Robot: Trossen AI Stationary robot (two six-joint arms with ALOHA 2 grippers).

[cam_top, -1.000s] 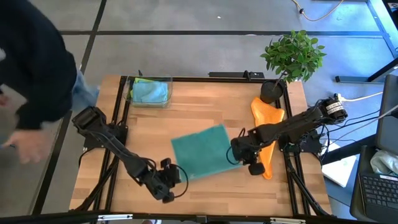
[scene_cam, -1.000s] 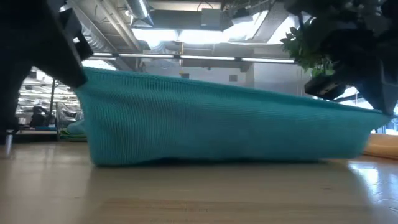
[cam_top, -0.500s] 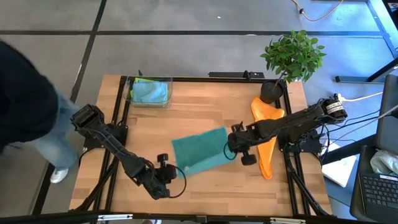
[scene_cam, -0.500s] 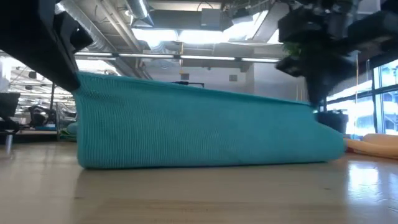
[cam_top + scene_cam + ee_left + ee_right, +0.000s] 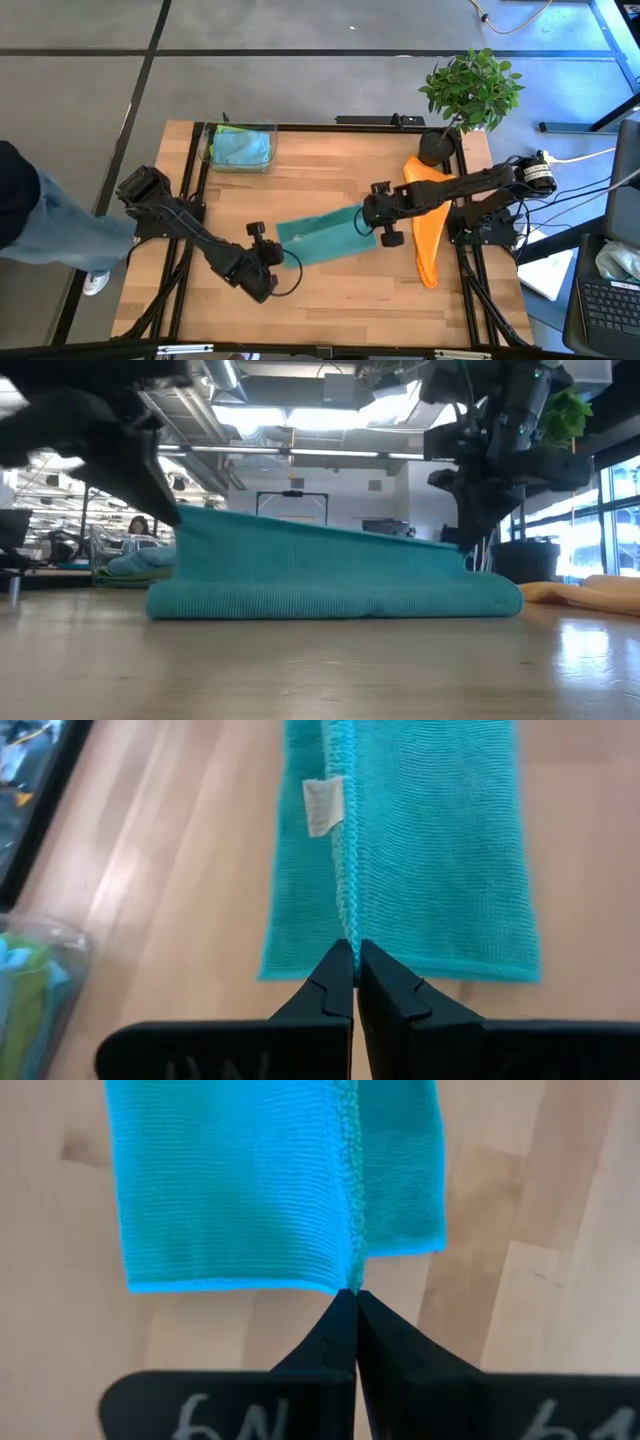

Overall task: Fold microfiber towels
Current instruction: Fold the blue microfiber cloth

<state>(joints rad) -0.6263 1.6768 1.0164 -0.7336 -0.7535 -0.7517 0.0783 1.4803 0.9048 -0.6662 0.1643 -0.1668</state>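
A teal microfiber towel (image 5: 320,241) lies as a slanting band in the middle of the table, its lower part resting on the wood (image 5: 330,603). It carries a white label (image 5: 323,805). My left gripper (image 5: 270,252) is shut on its left end and my right gripper (image 5: 372,225) on its right end. Between them the upper edge (image 5: 320,535) stands raised. An orange towel (image 5: 430,215) lies flat at the right. Light blue and lime green towels sit in a clear bin (image 5: 240,147) at the far left. My left gripper pinches the towel's stitched hem at its left end (image 5: 346,925) between the two fingers (image 5: 325,990). It comes slanting down from the near left. That edge is held up off the table while the layer below lies flat. My right gripper pinches the same hem at its right corner (image 5: 351,1275) between the two fingers (image 5: 335,1330), pointing steeply down from above. The corner is lifted clear and the cloth falls away from it onto the wood.
A potted plant (image 5: 470,90) stands at the far right corner. A person (image 5: 40,230) stands beside the table's left edge. Bare wood (image 5: 330,310) stretches along the near side of the table.
Both grippers, still shut, have carried the towel's near edge toward the table's far edge and tipped as they went. The towel has folded over: its wide spread has narrowed to a band, while the fold on the table has stayed down. The person has moved away leftward.
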